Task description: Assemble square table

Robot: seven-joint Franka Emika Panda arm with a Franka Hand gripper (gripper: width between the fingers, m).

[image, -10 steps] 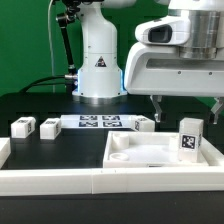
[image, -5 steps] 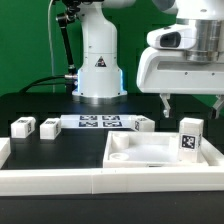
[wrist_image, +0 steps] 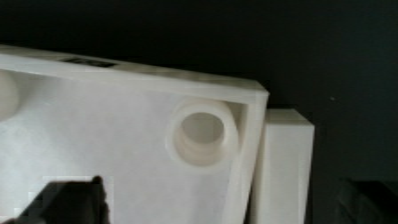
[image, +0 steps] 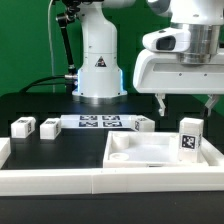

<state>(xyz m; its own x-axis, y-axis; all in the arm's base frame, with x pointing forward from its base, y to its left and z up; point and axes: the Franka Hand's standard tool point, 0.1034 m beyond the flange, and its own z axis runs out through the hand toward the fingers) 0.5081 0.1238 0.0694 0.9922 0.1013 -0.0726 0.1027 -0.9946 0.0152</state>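
The gripper (image: 187, 104) hangs above the desk (image: 40, 105) on the exterior view's right. Its two fingers (image: 163, 103) are spread wide with nothing between them, and they are clear of every part. Below it, at the front right of that view, lies the tabletop (image: 150, 158), a white square tray with a raised rim, flat on the desk and close behind the long white wall (image: 50, 181). An upright leg (image: 190, 135) with a black-and-white tag facing the camera stands at the tray's right side, seemingly inside the rim. Three more legs lie loose on the desk. The far leg (image: 22, 127) and the second leg (image: 48, 127) are side by side towards the exterior view's left. The third leg (image: 145, 124) is just behind the tabletop's rear edge, at the right end of the marker board (image: 98, 122). The robot base (image: 97, 65) stands behind the board. The wrist view looks down on one corner of the tabletop (wrist_image: 107, 130) with a round socket (wrist_image: 205, 136) near the rim. A white block (wrist_image: 294, 150) sits just beside that corner, but which part it is I cannot tell. A dark fingertip (wrist_image: 68, 200) shows at each side, well apart.
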